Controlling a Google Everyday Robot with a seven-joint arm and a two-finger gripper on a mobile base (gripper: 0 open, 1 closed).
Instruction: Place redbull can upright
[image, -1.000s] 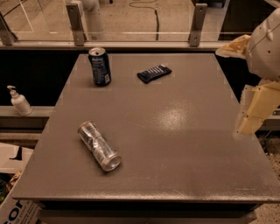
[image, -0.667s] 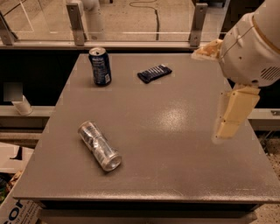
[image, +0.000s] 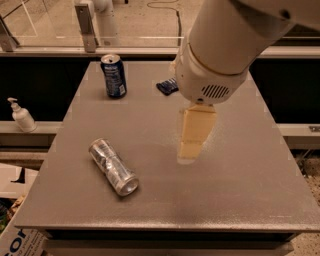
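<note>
The redbull can (image: 112, 166), slim and silver, lies on its side at the front left of the grey table (image: 240, 195), with its top end pointing to the front right. My gripper (image: 190, 150) hangs over the middle of the table, to the right of the can and apart from it. It holds nothing that I can see. The big white arm housing (image: 220, 55) fills the upper right of the view.
A wider dark blue can (image: 114, 75) stands upright at the back left of the table. A dark blue packet (image: 166, 87) lies at the back, partly hidden by the arm. A white pump bottle (image: 21, 116) stands on a ledge to the left. A cardboard box (image: 15, 240) sits lower left.
The arm and gripper have swung from the table's right edge to over its middle, closer to the lying can. The cans and the packet have not moved.
</note>
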